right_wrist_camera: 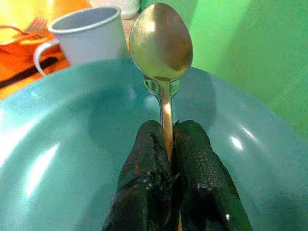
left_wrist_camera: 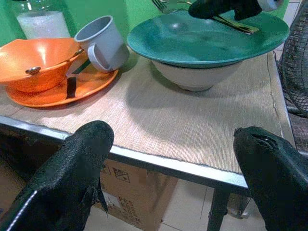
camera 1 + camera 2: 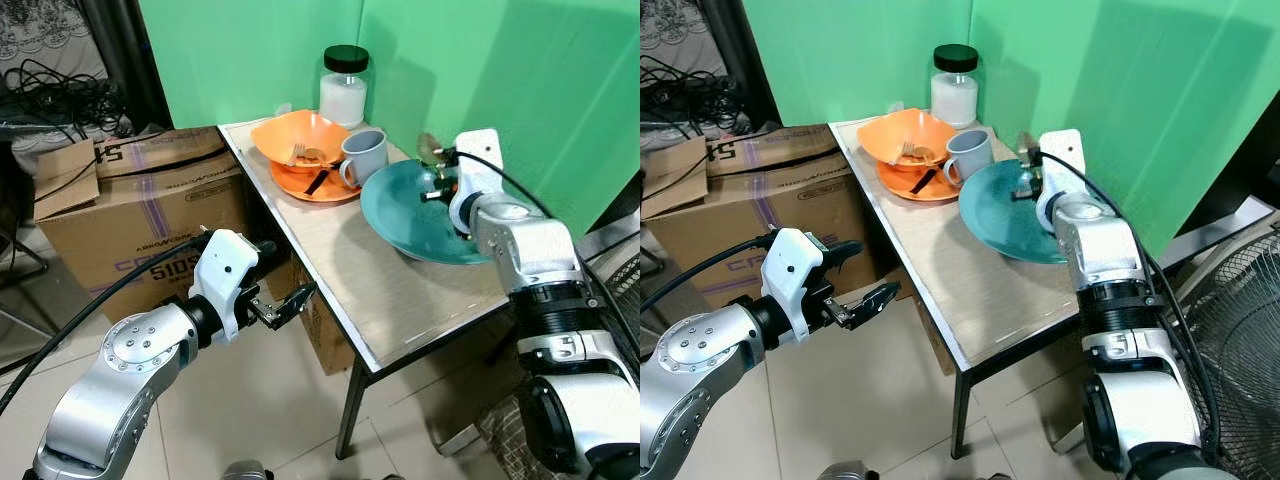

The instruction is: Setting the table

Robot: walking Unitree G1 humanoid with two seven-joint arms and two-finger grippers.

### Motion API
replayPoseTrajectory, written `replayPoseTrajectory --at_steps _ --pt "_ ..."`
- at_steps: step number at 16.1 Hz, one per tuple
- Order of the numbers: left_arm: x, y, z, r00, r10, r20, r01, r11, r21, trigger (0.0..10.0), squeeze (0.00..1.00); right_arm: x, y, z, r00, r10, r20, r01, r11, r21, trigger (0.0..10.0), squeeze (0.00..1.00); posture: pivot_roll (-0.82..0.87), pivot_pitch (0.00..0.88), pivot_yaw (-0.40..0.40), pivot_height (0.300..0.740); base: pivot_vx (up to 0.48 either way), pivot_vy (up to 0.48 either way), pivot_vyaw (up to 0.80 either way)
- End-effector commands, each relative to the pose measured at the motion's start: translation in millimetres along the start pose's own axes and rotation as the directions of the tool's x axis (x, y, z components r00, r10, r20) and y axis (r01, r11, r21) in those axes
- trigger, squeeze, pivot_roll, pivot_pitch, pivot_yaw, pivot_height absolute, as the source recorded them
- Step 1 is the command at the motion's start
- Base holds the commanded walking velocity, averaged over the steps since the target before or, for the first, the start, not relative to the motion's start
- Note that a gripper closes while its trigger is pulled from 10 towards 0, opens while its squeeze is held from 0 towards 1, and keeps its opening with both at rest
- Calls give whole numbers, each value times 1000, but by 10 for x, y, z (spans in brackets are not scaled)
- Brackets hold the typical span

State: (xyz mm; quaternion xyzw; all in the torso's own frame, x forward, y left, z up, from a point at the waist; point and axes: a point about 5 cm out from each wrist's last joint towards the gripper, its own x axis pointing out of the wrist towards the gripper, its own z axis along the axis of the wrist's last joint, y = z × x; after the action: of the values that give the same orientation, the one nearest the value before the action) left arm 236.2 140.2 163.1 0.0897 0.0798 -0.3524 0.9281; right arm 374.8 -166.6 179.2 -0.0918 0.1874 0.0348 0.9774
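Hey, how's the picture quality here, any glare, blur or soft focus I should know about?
Right wrist view: bright glare streaks on the teal plate, the spoon bowl shines, and the grey mug behind is soft. Left wrist view: the left tool's fingers loom blurred up close, while the table stays sharp. Both eye views: even lighting, no motion blur.

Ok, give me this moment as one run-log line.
right gripper: shut on spoon, above teal plate | left gripper: open, off the table edge | mug, orange bowl: at back
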Motion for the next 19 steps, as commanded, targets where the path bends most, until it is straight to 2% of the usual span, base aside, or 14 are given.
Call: replayPoseTrajectory --at_steps 1,3,4,5,6,15,16,17,19 --pt "23 6 18 1000 -6 3 6 1000 15 10000 0 -20 -12 33 1000 -8 10 8 1000 -19 10000 0 198 0 -30 740 0 0 0" --pt "21 5 17 1000 -5 3 5 1000 17 10000 0 -15 -21 27 1000 -14 6 15 1000 -19 10000 0 199 0 -31 740 0 0 0" --pt "24 6 18 1000 -3 4 3 1000 17 10000 0 -12 -25 33 1000 -7 9 7 1000 -1 10000 478 199 0 -32 740 0 0 0" --pt "25 6 18 1000 -3 4 3 1000 17 10000 0 -12 -27 35 1000 -7 10 7 1000 0 10000 478 199 0 -33 740 0 0 0" --pt "25 2 18 1000 -3 5 3 1000 16 10000 0 -10 -35 37 1000 -9 10 9 1000 0 10000 1000 199 0 -34 740 0 0 0" --pt "13 -4 9 1000 0 3 0 1000 14 10000 0 42 14 -15 1000 -1 -21 1 1000 -3 10000 1000 197 0 -35 740 0 0 0" --pt "15 -5 9 1000 -1 3 1 1000 14 10000 0 71 1 -37 999 -22 -34 22 1000 7 10000 216 196 0 -32 740 0 0 0" --pt "16 -4 9 1000 -1 3 1 1000 14 10000 0 86 -9 -47 999 -30 -40 31 999 18 10000 0 196 0 -32 740 0 0 0" --pt "16 -6 8 1000 -2 2 2 1000 14 10000 0 113 -32 -81 997 -42 -57 44 999 30 10000 0 195 0 -32 740 0 0 0"
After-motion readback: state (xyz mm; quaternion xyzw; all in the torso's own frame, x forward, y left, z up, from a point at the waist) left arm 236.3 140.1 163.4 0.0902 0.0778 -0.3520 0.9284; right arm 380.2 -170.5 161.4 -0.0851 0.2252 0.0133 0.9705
